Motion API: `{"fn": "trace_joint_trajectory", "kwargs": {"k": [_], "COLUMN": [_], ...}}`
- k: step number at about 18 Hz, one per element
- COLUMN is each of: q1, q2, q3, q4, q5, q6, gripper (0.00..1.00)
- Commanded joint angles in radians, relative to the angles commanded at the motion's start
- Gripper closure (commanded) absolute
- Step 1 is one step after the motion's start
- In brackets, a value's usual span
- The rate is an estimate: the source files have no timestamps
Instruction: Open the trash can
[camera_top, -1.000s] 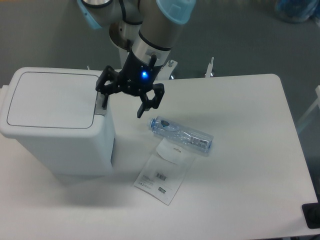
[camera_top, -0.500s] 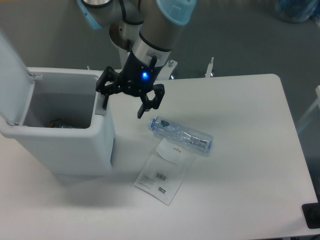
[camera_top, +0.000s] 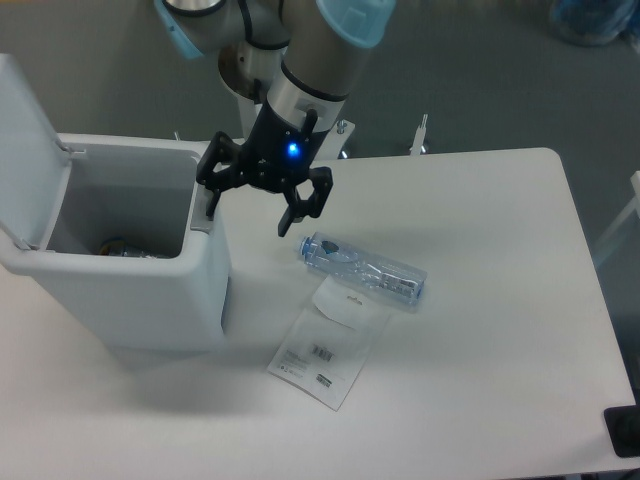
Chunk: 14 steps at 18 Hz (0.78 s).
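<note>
With its lid (camera_top: 30, 150) swung up at the left edge of view, the trash can (camera_top: 130, 290) stands open on the left side of the table (camera_top: 480, 330), something small lying at its bottom. By that, the task looks done. The gripper (camera_top: 250, 210) hangs at the can's right rim, jaws spread and holding nothing. A plastic bottle (camera_top: 362, 270) and a flat packet (camera_top: 325, 355) lie nearby, untouched.
</note>
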Motion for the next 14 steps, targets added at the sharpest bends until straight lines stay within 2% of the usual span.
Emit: {"fn": "trace_joint_trajectory", "kwargs": {"k": [3, 6, 9, 11, 14], "q1": [0.025, 0.066, 0.158, 0.218, 0.297], "q2": [0.002, 0.006, 0.002, -0.009, -0.044], "q3": [0.015, 0.018, 0.005, -0.008, -0.008], "q4": [0.049, 0.055, 0.054, 0.054, 0.069], "q5": [0.011, 0.037, 0.084, 0.145, 0.236], "q6": [0.008, 0.061, 0.193, 0.326, 0.477], "gripper": [0.0, 0.0, 0.0, 0.0, 0.0]}}
